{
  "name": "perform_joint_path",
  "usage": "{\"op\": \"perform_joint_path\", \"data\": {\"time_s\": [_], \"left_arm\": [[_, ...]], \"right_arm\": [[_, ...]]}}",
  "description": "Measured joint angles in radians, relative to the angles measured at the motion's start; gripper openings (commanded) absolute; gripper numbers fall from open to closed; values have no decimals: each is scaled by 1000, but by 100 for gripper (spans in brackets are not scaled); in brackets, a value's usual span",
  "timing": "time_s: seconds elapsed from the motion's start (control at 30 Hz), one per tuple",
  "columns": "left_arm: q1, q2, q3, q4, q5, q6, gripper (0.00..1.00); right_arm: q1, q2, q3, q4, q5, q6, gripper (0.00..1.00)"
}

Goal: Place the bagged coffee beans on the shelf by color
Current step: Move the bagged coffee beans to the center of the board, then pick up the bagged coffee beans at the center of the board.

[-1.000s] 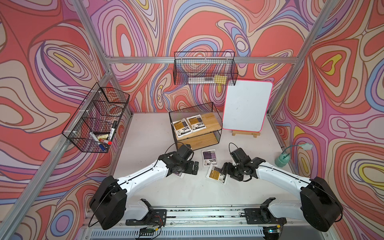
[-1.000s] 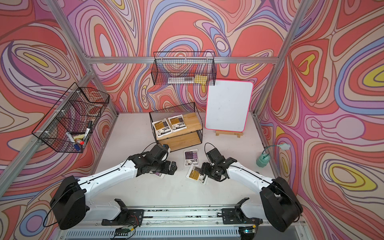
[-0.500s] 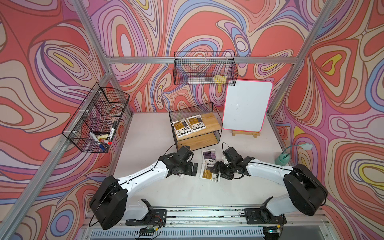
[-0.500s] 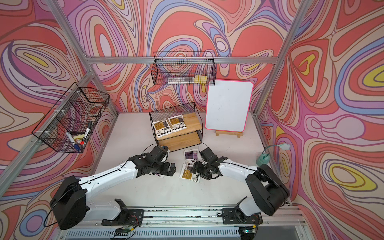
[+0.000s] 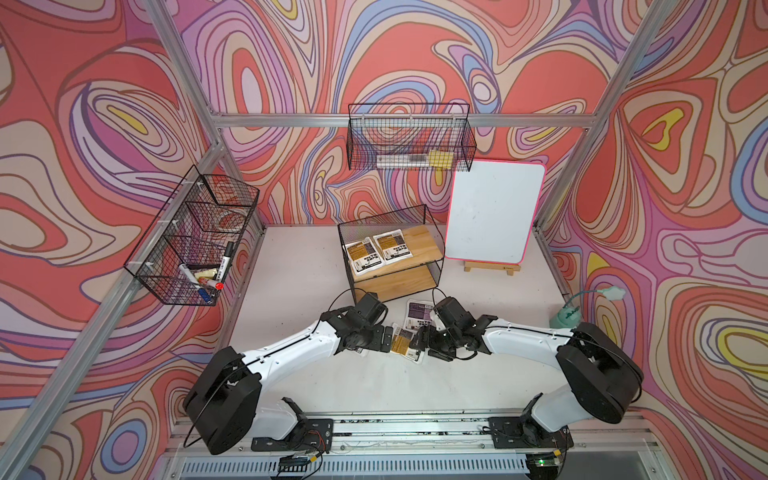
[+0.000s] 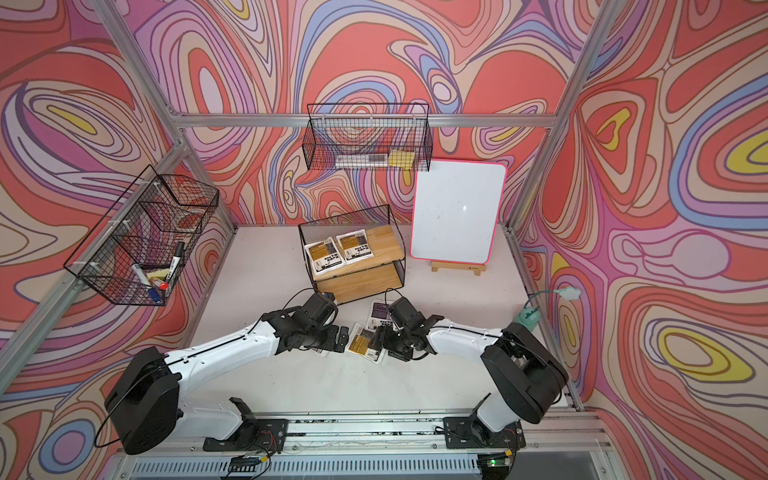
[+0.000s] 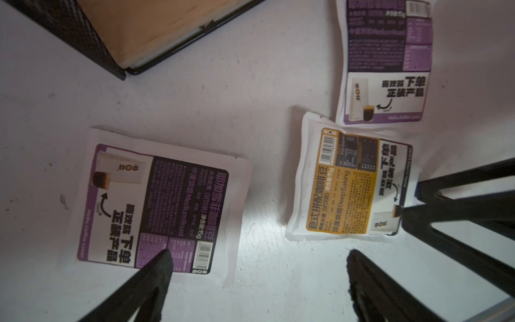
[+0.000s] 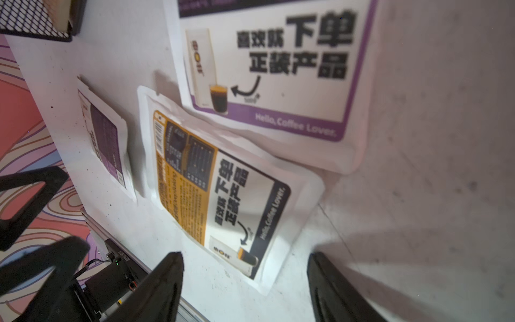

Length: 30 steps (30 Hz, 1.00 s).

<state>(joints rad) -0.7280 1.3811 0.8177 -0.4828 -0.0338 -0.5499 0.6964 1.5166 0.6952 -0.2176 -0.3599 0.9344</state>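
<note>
The yellow pouch [image 5: 401, 345] is being slid across the table [image 5: 299, 266] toward the left gripper [image 7: 259, 256], nearer than a second ago, the right gripper [image 8: 245, 259] being brought along behind it. Both grippers' fingers [image 7: 139, 287] are being held released, nothing grasped. Two purple pouches [image 5: 417, 316] are being left beside it on the table; two more yellow pouches [image 5: 363, 259] are being carried on the top board of the shelf [image 5: 419, 245].

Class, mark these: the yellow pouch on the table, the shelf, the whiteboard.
Yellow pouch [image 7: 345, 195]: left wrist view, on its yellow label.
Shelf [image 5: 422, 245]: a top view, on the bare upper board.
Whiteboard [image 5: 492, 216]: a top view, on its white face.
</note>
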Motion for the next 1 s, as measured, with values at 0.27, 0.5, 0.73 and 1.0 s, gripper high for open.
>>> {"op": "perform_joint_path", "data": {"time_s": [0.27, 0.5, 0.73, 1.0], "left_arm": [[-3, 69, 1, 6, -42, 12, 99], [-10, 121, 2, 30, -50, 31, 99], [-36, 146, 6, 57, -64, 45, 99], [-59, 205, 27, 63, -96, 58, 99]], "right_arm": [[-31, -56, -95, 105, -39, 36, 73], [-71, -59, -140, 204, -87, 62, 72], [-76, -40, -146, 251, -113, 66, 72], [-81, -18, -146, 291, -142, 70, 72]]}}
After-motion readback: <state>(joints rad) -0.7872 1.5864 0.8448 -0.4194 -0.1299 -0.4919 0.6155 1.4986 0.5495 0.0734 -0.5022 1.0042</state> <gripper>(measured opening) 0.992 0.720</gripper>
